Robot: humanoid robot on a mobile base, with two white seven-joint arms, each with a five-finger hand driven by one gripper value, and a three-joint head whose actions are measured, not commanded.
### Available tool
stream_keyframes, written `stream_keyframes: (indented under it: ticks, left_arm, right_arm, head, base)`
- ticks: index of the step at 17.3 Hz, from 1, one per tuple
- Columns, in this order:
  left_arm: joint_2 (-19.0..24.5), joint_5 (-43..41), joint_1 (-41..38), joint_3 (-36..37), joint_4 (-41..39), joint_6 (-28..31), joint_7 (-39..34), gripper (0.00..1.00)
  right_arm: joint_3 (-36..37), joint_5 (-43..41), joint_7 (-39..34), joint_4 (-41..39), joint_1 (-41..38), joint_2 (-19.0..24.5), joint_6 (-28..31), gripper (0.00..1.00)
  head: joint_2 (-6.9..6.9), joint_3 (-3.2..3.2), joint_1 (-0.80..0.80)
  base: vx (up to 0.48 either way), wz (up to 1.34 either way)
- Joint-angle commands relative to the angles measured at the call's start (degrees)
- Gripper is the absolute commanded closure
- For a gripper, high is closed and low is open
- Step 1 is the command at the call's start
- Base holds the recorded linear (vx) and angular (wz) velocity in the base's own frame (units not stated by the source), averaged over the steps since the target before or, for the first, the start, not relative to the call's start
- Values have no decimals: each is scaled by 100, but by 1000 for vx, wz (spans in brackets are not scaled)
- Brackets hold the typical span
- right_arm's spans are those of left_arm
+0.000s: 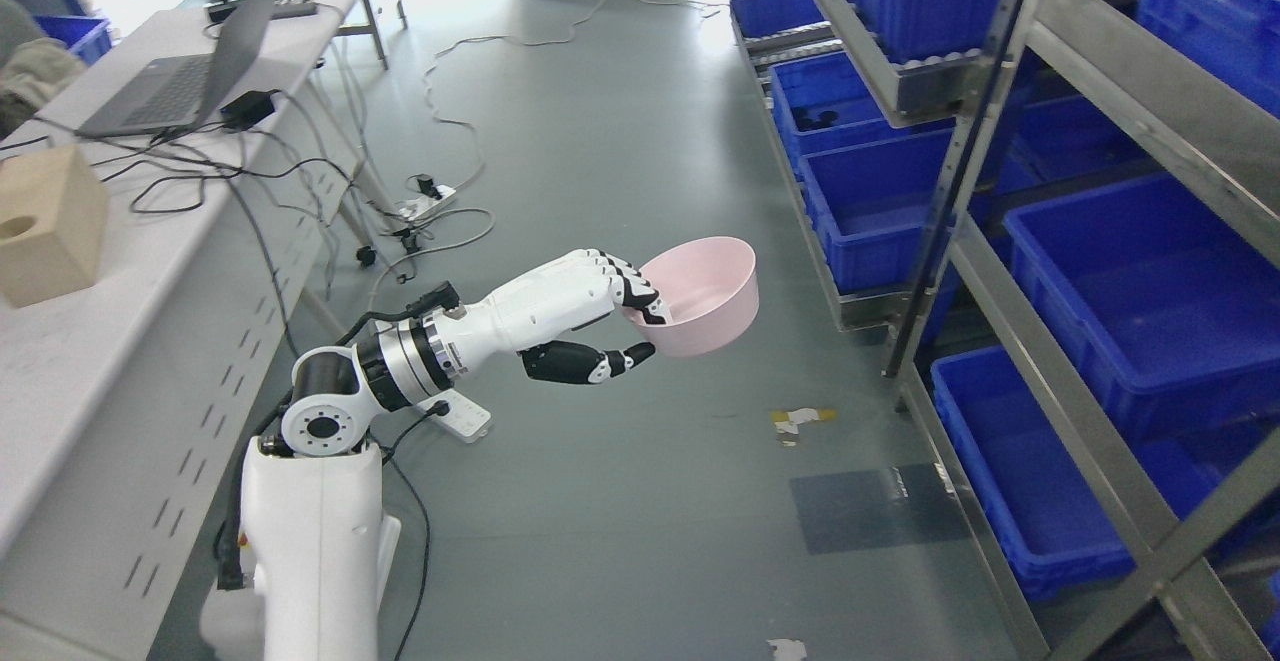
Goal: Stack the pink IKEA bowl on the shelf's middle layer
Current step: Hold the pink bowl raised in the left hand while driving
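pretty bright, even light. daylight blows out white beyond the laptop at the top left, and the floor near it has pale glare. shadows stay soft. shelf posts lean from wide-angle distortion. focus is decent throughout.

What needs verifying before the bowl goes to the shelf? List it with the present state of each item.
1. Left hand grips the pink bowl at its rim: ok.
2. Bowl upright, opening up: ok.
3. Bowl over the shelf: not ok, it hangs above the floor, left of the rack.
4. Another pink bowl waiting on the middle layer: cannot tell; only blue bins show.
5. Right hand out of the way: cannot tell, not in view.
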State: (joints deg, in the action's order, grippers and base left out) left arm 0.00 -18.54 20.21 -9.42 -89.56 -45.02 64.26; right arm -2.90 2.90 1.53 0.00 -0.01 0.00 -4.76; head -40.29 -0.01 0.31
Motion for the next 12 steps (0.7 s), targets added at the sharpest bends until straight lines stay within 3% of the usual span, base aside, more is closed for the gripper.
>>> stream_keyframes:
  ticks: [1,5,12]
  left_arm:
    - [100,-18,1,37,0,2,-1,99]
    - [100,-133,219,212,0,2,-10,99]
    - [100,-282,1423,258,9,2,-107,99]
  right_arm:
    - [0,0,-3,-100,-122,-100,1,0]
    - [0,0,-3,-100,-122,-100,1,0]
    - [0,0,-3,-100,-122,-100,1,0]
  head:
    - [0,0,0]
    - [0,0,0]
    - [0,0,0]
  base:
    - [60,-832]
    - [54,-932]
    - [9,-1051]
